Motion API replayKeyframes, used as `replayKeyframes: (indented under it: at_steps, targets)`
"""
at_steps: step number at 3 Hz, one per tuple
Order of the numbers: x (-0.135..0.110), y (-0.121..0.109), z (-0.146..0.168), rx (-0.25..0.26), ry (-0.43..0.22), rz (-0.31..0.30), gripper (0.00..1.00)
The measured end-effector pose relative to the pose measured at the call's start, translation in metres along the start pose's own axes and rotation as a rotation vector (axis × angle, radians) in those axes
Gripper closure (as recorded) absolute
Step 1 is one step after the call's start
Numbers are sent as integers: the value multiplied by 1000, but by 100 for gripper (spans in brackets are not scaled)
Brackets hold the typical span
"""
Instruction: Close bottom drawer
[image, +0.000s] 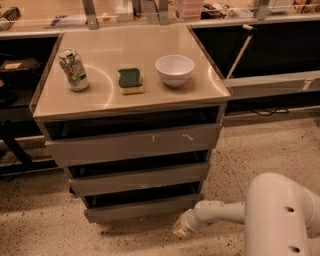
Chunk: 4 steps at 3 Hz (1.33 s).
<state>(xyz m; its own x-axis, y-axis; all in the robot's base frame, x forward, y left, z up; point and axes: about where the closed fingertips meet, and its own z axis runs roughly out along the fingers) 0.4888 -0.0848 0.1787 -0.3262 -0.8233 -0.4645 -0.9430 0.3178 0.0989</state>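
The bottom drawer (142, 207) is the lowest grey front of a three-drawer cabinet (135, 145). Its plain front stands slightly out from the cabinet body, with a dark gap above it. The middle drawer front (140, 179) and the taller scuffed top front (135, 144) sit above it. My gripper (181, 231) is low near the floor, just left of and in front of the bottom drawer's right corner, at the end of my white arm (220, 211).
On the cabinet top stand a drink can (73, 69), a green and yellow sponge (130, 80) and a white bowl (174, 69). Dark shelving runs behind, left and right. The floor (45, 225) is speckled. My arm's large white housing (282, 217) fills the lower right.
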Motion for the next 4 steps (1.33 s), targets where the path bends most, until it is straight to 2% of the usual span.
replayKeyframes:
  at_steps: [1,2,4]
  targets:
    - [-1,-14,9,-3,-1,-11,88]
    - [2,-32,8,23,12,-19,100]
    - [9,-68,-6,83,53,-20,100]
